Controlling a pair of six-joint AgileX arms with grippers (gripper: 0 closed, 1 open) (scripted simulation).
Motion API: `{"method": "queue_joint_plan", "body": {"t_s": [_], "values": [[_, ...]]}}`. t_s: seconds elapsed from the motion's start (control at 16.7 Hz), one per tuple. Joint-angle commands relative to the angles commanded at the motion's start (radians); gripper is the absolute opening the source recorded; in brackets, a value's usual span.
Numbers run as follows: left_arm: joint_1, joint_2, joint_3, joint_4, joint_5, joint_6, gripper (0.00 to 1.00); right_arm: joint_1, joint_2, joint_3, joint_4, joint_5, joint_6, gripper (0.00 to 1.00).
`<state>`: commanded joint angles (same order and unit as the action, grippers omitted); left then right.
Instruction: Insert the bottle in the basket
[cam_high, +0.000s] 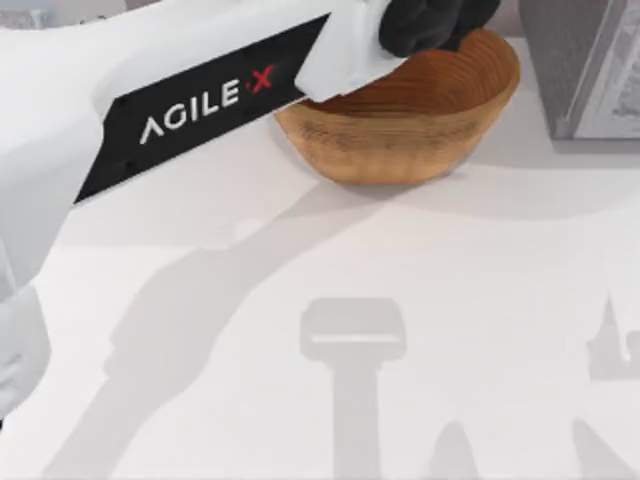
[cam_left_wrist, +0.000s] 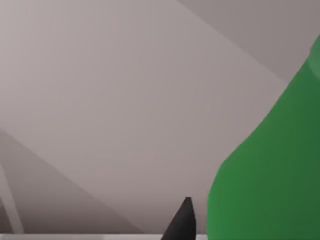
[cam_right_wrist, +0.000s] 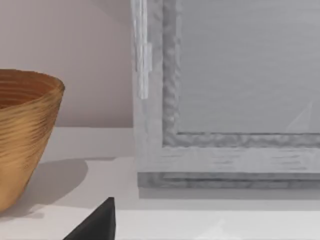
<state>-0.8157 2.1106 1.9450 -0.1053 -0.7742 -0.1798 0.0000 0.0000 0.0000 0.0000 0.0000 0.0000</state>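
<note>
Left end effector (cam_high: 440, 25) over basket (cam_high: 400, 125), top centre of frame, pinching green bottle (cam_left_wrist: 265, 170). Step: drop-off. Next: spread fingers, release.

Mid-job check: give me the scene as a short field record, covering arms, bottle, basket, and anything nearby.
left arm: reaches across the top view from its left, with the left gripper over the basket's rim
bottle: green plastic bottle close beside a dark finger in the left wrist view; grasp cannot be confirmed
basket: round tan-brown woven wicker basket at the far middle of the white table, upright
nearby: grey framed box at the basket's right, standing apart from it
right arm: a dark finger low above the table, facing the grey box
</note>
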Motion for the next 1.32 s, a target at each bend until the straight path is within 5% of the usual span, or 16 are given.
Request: {"method": "queue_joint_plan", "body": {"t_s": [0.96,1.32], "values": [[0.067,0.152,0.062,0.104,0.067,0.023,0.0,0.0,0.0,0.0,0.0,0.0,0.0,1.0],[0.067,0.152,0.062,0.104,0.067,0.023,0.45,0.0,0.0,0.0,0.0,0.0,0.0,1.0]]}}
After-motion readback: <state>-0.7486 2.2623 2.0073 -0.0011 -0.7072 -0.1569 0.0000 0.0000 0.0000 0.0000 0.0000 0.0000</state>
